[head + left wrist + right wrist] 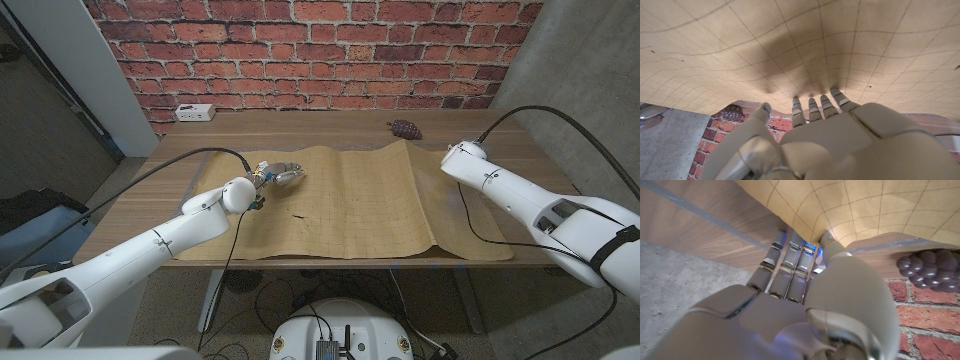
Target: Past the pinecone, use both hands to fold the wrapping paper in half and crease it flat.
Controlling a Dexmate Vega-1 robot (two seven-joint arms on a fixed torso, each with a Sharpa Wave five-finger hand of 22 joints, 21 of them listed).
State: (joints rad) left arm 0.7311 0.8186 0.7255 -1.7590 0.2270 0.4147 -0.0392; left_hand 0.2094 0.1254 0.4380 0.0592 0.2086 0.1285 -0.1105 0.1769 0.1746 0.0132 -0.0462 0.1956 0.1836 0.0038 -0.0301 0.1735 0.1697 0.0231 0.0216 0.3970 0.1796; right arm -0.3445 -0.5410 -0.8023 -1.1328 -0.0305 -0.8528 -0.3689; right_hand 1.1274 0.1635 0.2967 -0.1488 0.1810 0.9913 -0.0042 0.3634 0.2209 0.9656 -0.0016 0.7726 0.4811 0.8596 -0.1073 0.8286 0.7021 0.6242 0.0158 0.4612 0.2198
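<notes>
- One sheet of paper (340,205), tan with a grid, on one wooden table (300,128).
- One pinecone (404,128), dark, past the sheet.
- One white outlet box (194,113) by the brick wall.
- Two hands: left hand (277,175), right hand (805,280).

Two glossy white, rounded robot arms, each trailing a black cable; pale grey segmented fingers (812,111), seemingly blue-marked, on left hand (277,174) and right hand (805,280).
</notes>
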